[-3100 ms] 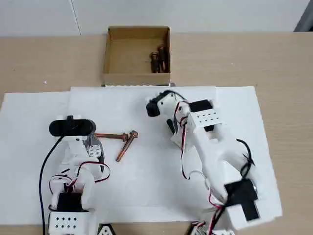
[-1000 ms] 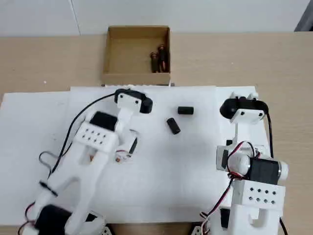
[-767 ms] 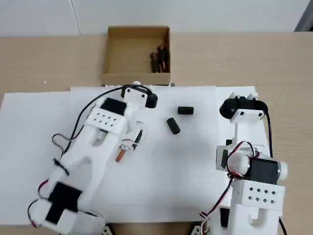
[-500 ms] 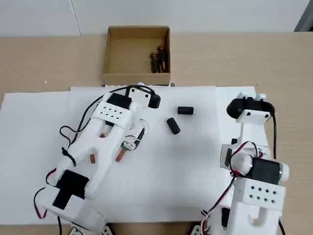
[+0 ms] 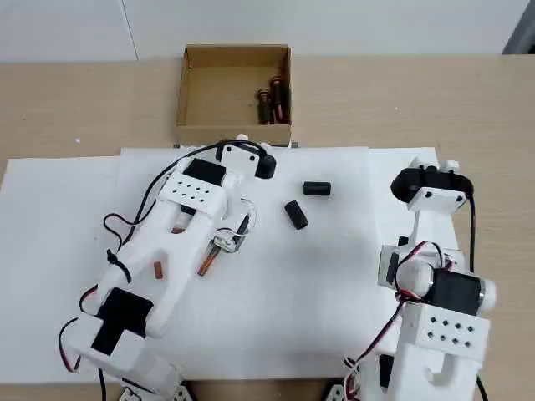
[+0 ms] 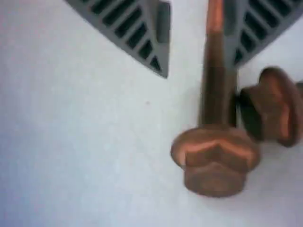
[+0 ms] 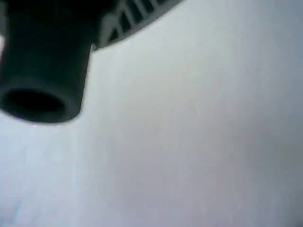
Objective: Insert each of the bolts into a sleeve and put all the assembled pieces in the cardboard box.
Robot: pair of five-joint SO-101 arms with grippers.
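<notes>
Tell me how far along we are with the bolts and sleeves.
Done: assembled pieces lie in the cardboard box. In hand: the right hand holds a black sleeve; the left hand is open around one bolt, a second bolt beside it. Left: a loose sleeve and another sleeve on the white sheet, three bolts unsleeved and unboxed.

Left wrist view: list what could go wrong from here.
1. The left gripper stands open astride one bolt, but a second bolt lies close beside it. Closing may catch or shove both.
2. One finger sits much nearer the shank than the other, so the bolt might roll or tilt as the jaws shut.
</notes>
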